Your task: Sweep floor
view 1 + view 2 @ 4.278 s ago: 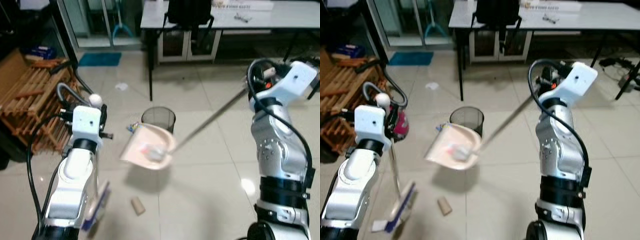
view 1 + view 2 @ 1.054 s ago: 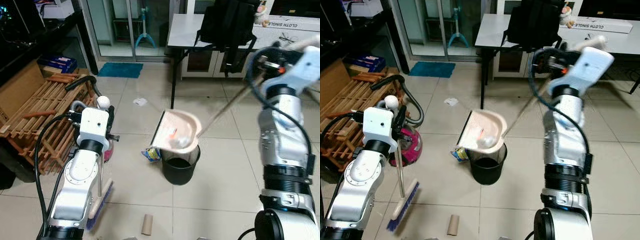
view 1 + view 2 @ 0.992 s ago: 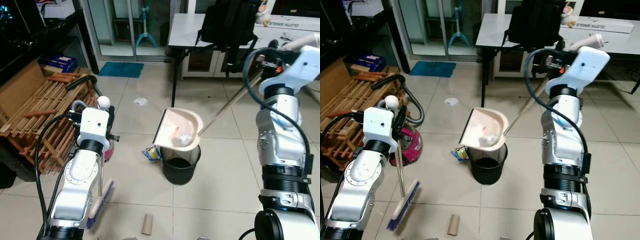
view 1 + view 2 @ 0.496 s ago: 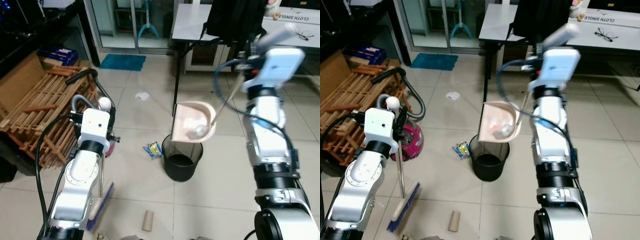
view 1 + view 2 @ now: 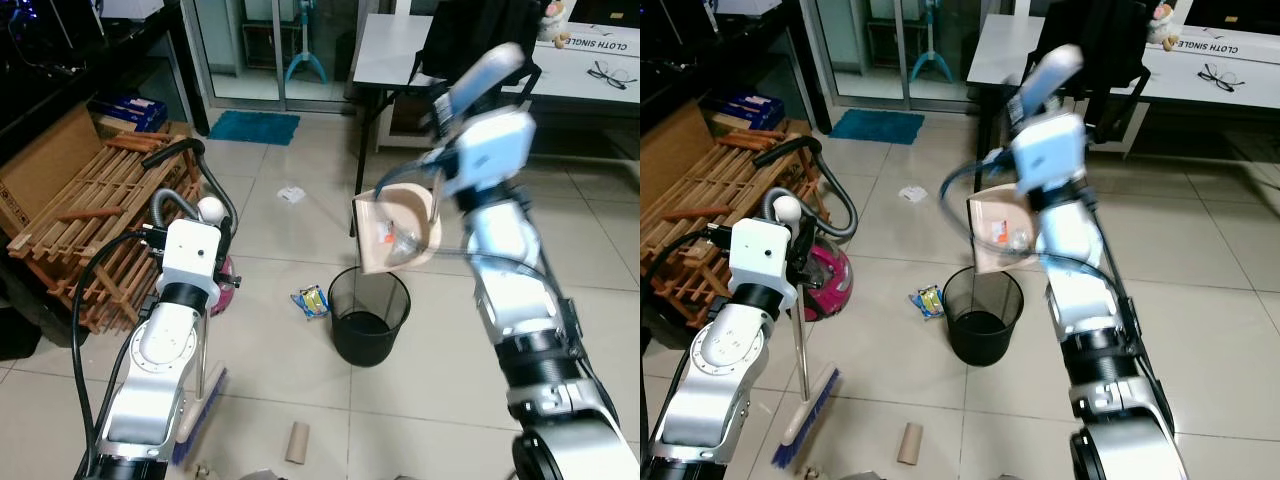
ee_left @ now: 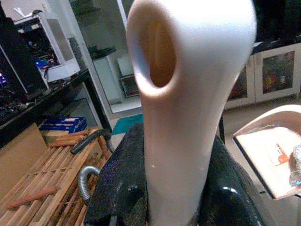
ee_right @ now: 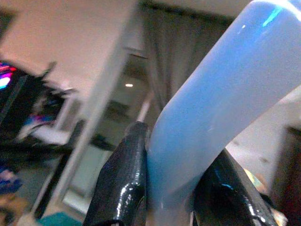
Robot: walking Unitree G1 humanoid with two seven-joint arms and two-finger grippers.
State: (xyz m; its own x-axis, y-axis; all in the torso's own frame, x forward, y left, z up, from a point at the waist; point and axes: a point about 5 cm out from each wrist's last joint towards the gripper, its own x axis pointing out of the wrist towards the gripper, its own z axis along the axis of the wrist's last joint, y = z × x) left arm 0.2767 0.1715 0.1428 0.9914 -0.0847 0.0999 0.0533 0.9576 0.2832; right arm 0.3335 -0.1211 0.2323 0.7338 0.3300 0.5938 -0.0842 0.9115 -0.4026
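Note:
A pale pink dustpan (image 5: 372,236) hangs tipped almost on edge just above a black mesh bin (image 5: 370,315). A crumpled wrapper and a small red scrap (image 5: 397,238) lie in the pan. My right gripper (image 7: 174,188) is shut on the dustpan's pale blue handle (image 7: 211,108), held high in front of the table. My left gripper (image 6: 174,188) is shut on the white broom handle (image 6: 188,108) near its top. The broom hangs upright at my left side, its blue bristle head (image 5: 200,415) on the tiles.
On the floor lie a cardboard tube (image 5: 296,441), a snack wrapper (image 5: 314,301) and a crumpled paper (image 5: 291,194). A pink vacuum (image 5: 830,280) and wooden slats (image 5: 90,215) stand at the left. A table (image 5: 395,45) with a black bag stands behind the bin.
My right arm has swung the dustpan handle up toward upright, so the pan tips more steeply over the bin. The left arm and broom have stayed put.

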